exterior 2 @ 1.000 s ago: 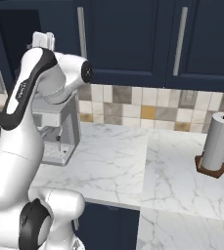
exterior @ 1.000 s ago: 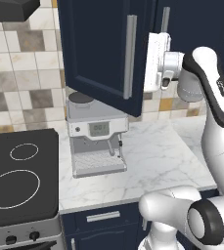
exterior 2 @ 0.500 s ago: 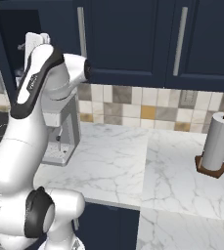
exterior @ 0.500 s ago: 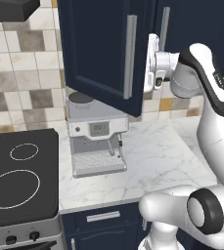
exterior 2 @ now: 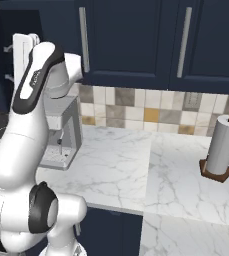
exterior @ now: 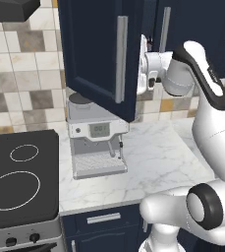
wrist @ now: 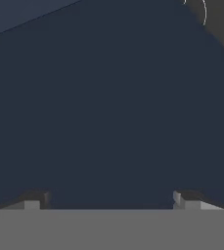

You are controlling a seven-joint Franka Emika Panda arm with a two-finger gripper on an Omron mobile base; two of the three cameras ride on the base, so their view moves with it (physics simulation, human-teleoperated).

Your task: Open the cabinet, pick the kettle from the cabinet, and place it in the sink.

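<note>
Cabinet (exterior: pixel 97 54) first, in the left base view: its navy door stands swung out toward the camera, the long silver handle (exterior: pixel 121 59) running down the door's right side, and the door's lower edge hangs above the grey coffee machine (exterior: pixel 95 142) on the white marble counter (exterior: pixel 158 157). Just beside the door's right edge sits the gripper (exterior: pixel 143 64), white, raised to cabinet height at the end of the bent arm; its fingertips point in behind the door, so this view does not show how the jaws stand. A black cooktop (exterior: pixel 15 182) with white rings lies at lower left. From the right base view the gripper (exterior 2: pixel 25 47) shows at upper left against the dark opening of the cabinet (exterior 2: pixel 131 40), whose closed doors with silver bars stretch to the right; a paper towel holder (exterior 2: pixel 219 147) stands on the counter (exterior 2: pixel 136 170) well apart at right. Through the hand view the two fingertips (wrist: pixel 33 201) stand far apart, jaws spread wide with nothing between them, facing a flat navy surface close ahead. Whether the kettle is inside cannot be told.
</note>
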